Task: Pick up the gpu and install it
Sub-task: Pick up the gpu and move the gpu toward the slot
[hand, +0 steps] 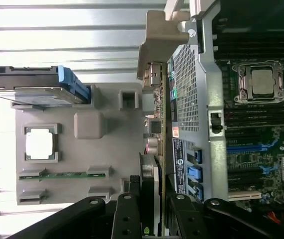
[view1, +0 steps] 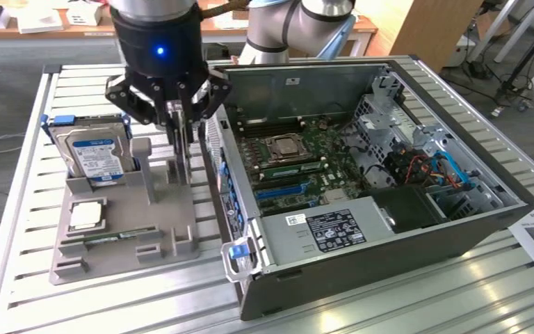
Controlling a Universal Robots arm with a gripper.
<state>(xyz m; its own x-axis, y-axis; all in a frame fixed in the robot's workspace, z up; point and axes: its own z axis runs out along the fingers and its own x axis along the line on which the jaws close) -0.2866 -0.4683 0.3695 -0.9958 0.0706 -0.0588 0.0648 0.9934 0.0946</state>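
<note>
Grey plastic holder (view1: 123, 240) sits at the left on the slatted tabletop (view1: 21, 229), with a bare processor chip (view1: 86, 216) in its front pocket. Behind that the gpu (view1: 183, 163) stands on edge in its slot, just beside the rear wall of the open computer case (view1: 388, 229). The hand (view1: 180, 129) pinches its upper edge from both faces. I'd say the lift wants to go dead straight up, card kept upright, so it neither binds in the slot nor clips the case. The arm (view1: 156, 28) hangs plumb above, wrist pointing straight down.
</note>
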